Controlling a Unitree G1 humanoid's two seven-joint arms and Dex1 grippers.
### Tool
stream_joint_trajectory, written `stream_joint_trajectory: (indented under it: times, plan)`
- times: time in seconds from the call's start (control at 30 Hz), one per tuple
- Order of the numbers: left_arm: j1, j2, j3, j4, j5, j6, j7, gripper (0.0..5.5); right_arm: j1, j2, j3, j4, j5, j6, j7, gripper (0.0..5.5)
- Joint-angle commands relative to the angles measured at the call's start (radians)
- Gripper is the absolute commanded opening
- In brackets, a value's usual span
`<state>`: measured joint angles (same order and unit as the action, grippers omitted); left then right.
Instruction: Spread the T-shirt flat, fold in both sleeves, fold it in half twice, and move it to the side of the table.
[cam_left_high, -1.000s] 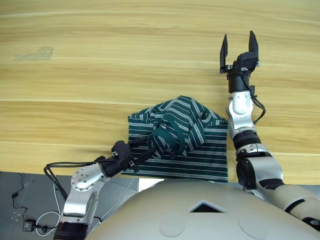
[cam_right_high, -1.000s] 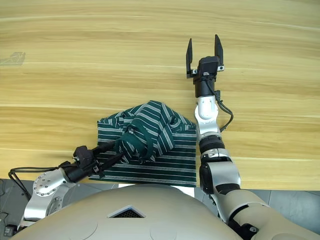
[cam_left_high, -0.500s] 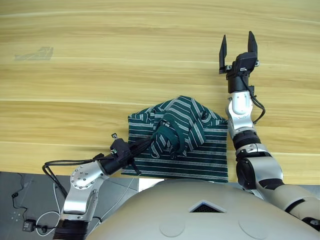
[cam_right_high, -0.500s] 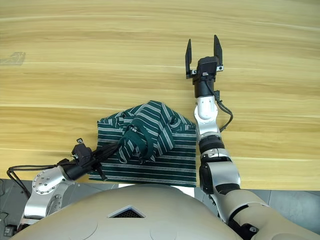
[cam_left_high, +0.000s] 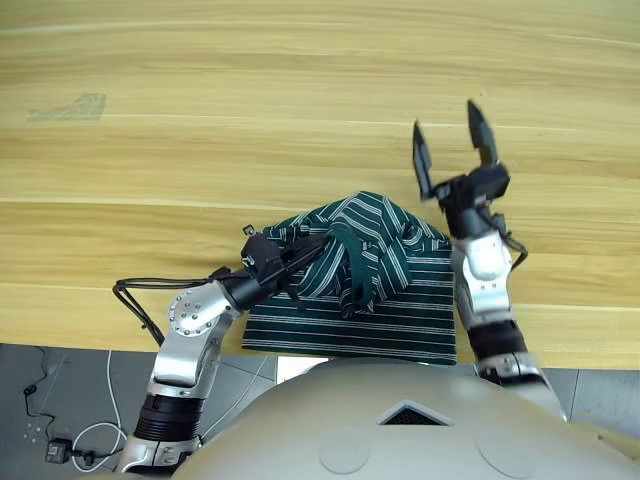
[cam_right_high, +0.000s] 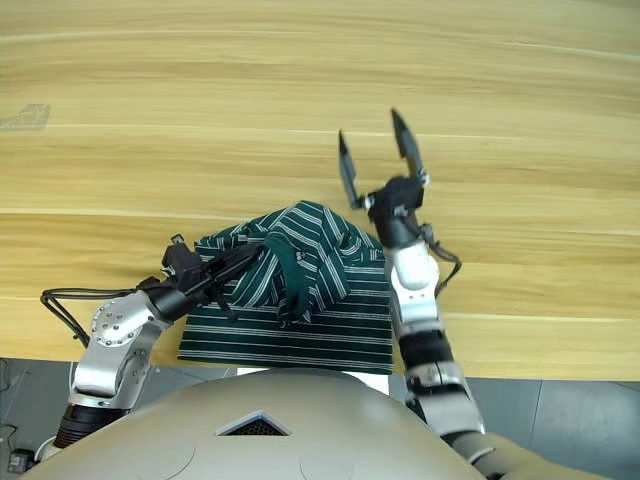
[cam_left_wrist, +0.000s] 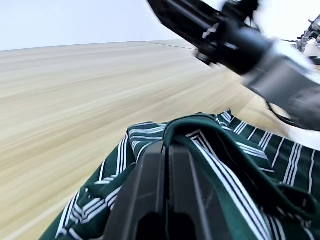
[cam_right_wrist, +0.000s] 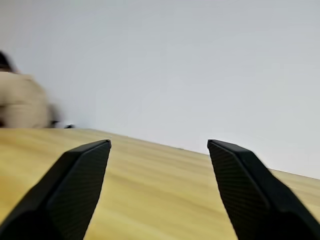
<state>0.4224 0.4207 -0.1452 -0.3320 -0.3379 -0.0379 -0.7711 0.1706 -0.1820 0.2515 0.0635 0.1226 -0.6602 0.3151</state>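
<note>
The dark green T-shirt (cam_left_high: 400, 300) with white stripes lies bunched at the table's near edge, its lower part flat and its upper part rumpled. My left gripper (cam_left_high: 325, 241) is shut on a fold of the T-shirt near its middle and holds that fold raised. In the left wrist view the shut fingers (cam_left_wrist: 150, 185) sit under the pinched green cloth (cam_left_wrist: 220, 150). My right gripper (cam_left_high: 444, 116) stands open in the air beyond the shirt's far right corner, tilted upward, with nothing between its fingers (cam_right_wrist: 80, 185).
The wooden table (cam_left_high: 200, 120) stretches bare beyond the shirt and to both sides. Its near edge (cam_left_high: 90, 338) runs just below the shirt, with grey floor and cables (cam_left_high: 60, 440) under it on the left.
My left gripper has swung up and forward over the shirt, dragging the pinched fold with it. My right arm has drawn back toward the shirt and tilted, still open.
</note>
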Motion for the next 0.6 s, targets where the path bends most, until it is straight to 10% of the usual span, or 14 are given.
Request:
stream_joint_trajectory:
  times: [0.03, 0.6]
  plan:
    - [0.003, 0.028, 0.034, -0.088, 0.025, 0.03, 0.045, 0.01, 0.167, -0.157, 0.07, -0.202, 0.087, 0.106, 0.165, 3.58]
    - [-0.065, -0.017, 0.051, -0.091, 0.069, 0.102, 0.203, 0.01, 0.276, -0.102, 0.214, -0.208, -0.104, 0.167, 0.159, 3.58]
